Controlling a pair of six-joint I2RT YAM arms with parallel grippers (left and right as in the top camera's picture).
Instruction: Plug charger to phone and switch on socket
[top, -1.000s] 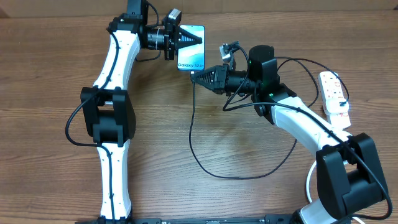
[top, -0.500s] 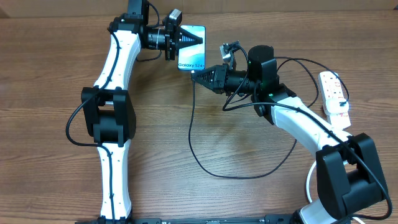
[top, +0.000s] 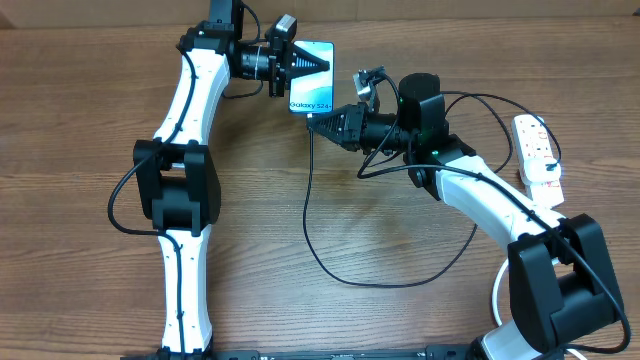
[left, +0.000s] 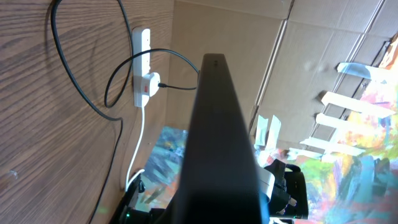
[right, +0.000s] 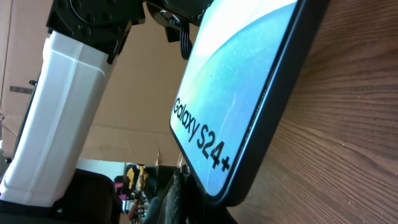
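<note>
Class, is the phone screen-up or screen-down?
Screen-up: overhead, the phone shows its blue screen and Galaxy S24+ lettering.

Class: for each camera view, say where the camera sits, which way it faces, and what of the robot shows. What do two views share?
Overhead: above the table, looking straight down; both arms show, left gripper holding the phone, right gripper holding the charger.
Left wrist: looks along the edge-on phone, across the table to the socket; own fingers indistinct.
Right wrist: close beside the phone's screen, facing the white left arm.
Shared: phone in all three; socket in overhead and left wrist.
</note>
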